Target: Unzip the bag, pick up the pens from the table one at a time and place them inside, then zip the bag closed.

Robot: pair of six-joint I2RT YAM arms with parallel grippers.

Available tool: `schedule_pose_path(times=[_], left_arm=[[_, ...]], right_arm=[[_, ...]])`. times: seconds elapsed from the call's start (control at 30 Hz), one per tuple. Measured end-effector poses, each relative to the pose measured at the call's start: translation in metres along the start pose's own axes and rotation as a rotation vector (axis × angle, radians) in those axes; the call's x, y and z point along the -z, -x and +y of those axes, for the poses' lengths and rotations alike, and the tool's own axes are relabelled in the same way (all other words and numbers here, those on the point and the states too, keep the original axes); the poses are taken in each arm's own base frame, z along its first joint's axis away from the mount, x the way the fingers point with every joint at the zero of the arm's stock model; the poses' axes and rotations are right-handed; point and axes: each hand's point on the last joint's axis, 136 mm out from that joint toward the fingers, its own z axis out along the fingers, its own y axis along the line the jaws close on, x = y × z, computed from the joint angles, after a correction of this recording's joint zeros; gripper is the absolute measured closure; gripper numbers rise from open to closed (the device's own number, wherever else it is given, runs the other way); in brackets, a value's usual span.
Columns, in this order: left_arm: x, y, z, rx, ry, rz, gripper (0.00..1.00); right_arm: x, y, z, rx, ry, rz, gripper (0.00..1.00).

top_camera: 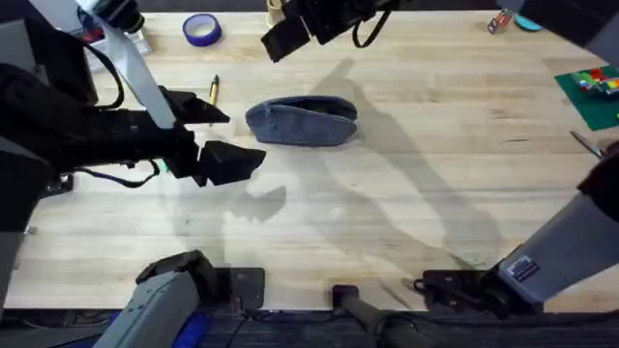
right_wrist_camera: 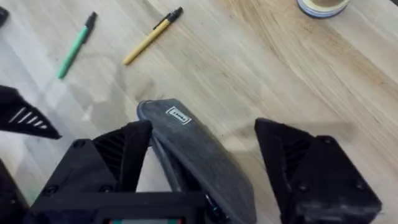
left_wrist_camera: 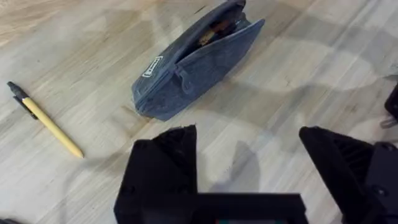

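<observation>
The bag (top_camera: 302, 122) lies on the table (top_camera: 387, 213) a little left of centre in my overhead view, long side across, with the top seam gaping slightly. I see the yellow pen (top_camera: 214, 90) up and to its left, apart from it, and a roll of blue tape (top_camera: 201, 30) farther back. My left gripper (top_camera: 221, 135) sits just left of the bag, arm reaching in from the left edge, its two black fingers spread with clear table between them. My right arm rises from the lower right and crosses high over the table; its gripper (top_camera: 290, 37) hangs blurred above the far edge, behind the bag.

From the left wrist, the bag (left_wrist_camera: 196, 59) shows its zip parted along the upper half, and I can make out something brownish-orange inside the mouth, too small to name. A small white label sits near its closed end. The yellow pen (left_wrist_camera: 46, 120) lies on bare wood, well apart from the bag. My left gripper (left_wrist_camera: 249, 162) is spread wide, holding nothing.

From the right wrist, the bag (right_wrist_camera: 199, 155) lies in front of the right gripper (right_wrist_camera: 205, 140), between the parted fingers, which do not visibly touch it. Beyond it lie the green pen (right_wrist_camera: 76, 45) and yellow pen (right_wrist_camera: 151, 36), near each other on the table.
</observation>
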Motion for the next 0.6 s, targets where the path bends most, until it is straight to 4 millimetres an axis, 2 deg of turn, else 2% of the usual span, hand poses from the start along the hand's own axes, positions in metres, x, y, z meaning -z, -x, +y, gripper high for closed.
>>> schedule_pose_path(times=[0.27, 0.47, 0.6], left_arm=[[0.000, 0.000, 0.000, 0.000, 0.000, 0.000, 0.008], [0.000, -0.001, -0.001, 0.007, -0.004, 0.004, 0.009], [0.000, -0.001, -0.002, 0.009, -0.006, 0.005, 0.006]], right_arm=[[-0.012, 0.000, 0.001, 0.019, -0.032, 0.011, 0.007], [-0.012, 0.026, 0.014, 0.054, -0.023, -0.033, 0.007], [-0.019, 0.041, 0.019, 0.074, -0.016, -0.052, 0.007]])
